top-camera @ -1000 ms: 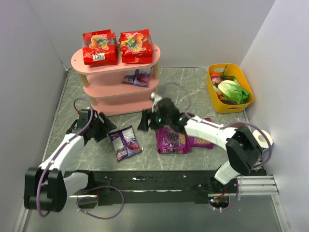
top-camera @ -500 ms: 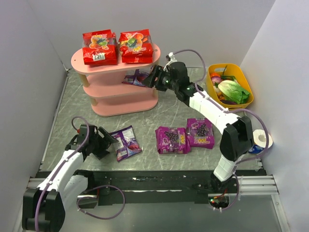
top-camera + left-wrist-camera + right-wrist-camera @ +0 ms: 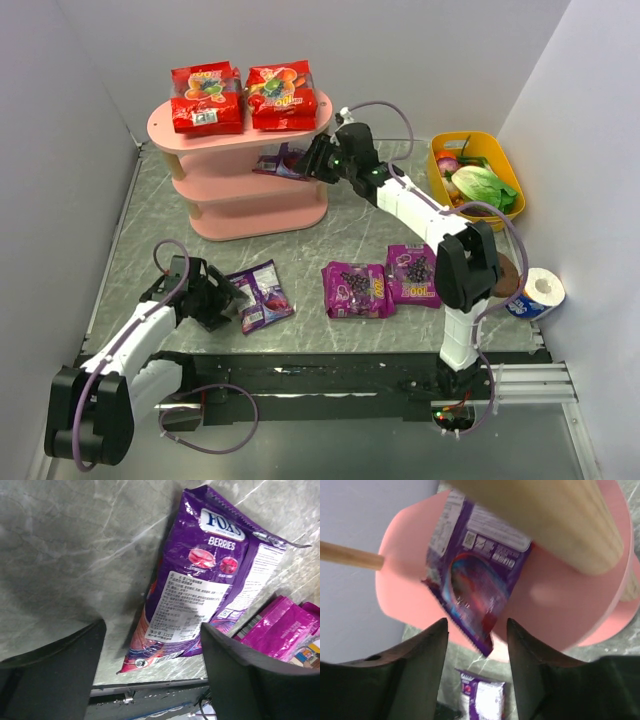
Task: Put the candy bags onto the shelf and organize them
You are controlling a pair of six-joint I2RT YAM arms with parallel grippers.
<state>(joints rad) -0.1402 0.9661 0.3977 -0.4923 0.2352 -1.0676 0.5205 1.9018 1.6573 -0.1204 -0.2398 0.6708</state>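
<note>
The pink shelf (image 3: 215,128) stands at the back left. Two red candy bags (image 3: 207,97) (image 3: 281,95) lie on its top tier. A blue-violet bag (image 3: 283,160) lies on the middle tier, its corner overhanging the edge. My right gripper (image 3: 313,160) is open just in front of that bag (image 3: 477,585), the corner between its fingers (image 3: 422,665) and untouched. Another blue-violet bag (image 3: 260,295) lies on the table. My left gripper (image 3: 224,302) is open at that bag's (image 3: 200,585) near end. Two magenta bags (image 3: 356,290) (image 3: 414,275) lie side by side at centre right.
A yellow tub (image 3: 500,215) with vegetables stands at the back right. A white roll (image 3: 541,290) sits by the right wall. A wooden shelf post (image 3: 545,525) is close above the right gripper. Grey walls close in left, right and back.
My right arm has swung from the table near the magenta bags up to the shelf's middle tier. My left gripper has moved nearer and down to the bag on the table.
</note>
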